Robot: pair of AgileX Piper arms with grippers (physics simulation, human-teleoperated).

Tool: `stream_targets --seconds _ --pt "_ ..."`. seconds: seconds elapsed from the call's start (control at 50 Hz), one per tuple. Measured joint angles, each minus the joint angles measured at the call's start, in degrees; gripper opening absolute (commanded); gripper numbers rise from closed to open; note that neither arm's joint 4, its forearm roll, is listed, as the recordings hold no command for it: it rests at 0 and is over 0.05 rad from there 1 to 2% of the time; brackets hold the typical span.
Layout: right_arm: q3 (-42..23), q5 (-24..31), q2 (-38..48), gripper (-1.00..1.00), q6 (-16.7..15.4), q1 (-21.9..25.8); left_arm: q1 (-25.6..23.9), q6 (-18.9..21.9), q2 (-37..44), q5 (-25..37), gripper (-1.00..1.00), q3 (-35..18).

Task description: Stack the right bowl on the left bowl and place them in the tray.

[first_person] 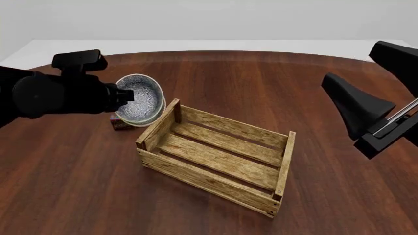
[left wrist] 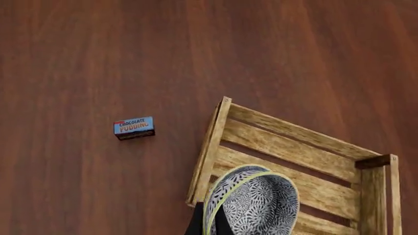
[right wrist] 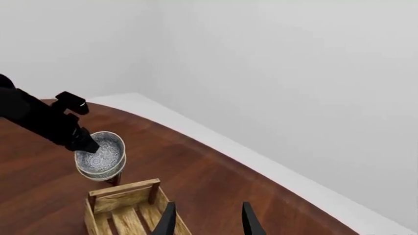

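Two stacked bowls (first_person: 140,99) hang tilted in the air, gripped at the rim by the left end effector (first_person: 124,94), near the end of one wooden tray (first_person: 216,159). The right end effector (right wrist: 207,220) is open and empty. One chocolate pudding box (left wrist: 134,127), read only in the left wrist view, sits on the round brown desk (first_person: 72,181) by a white wall (right wrist: 294,73).

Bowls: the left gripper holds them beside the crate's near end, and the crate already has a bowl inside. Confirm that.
Wrong on one count: the crate has nothing inside, as the front view shows. The left gripper does hold the bowls beside the crate's end.
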Motion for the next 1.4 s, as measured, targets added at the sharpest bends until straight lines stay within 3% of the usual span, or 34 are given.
stream_targets --seconds 0.86,1.4 --pt "-1.38 1.97 -2.18 1.00 1.80 -2.96 -14.42 -6.35 16.53 -3.05 -1.00 -9.93" --pt "-1.59 2.63 -3.16 1.00 2.49 -3.58 -17.97 -7.87 25.36 -5.80 -1.00 -12.21"
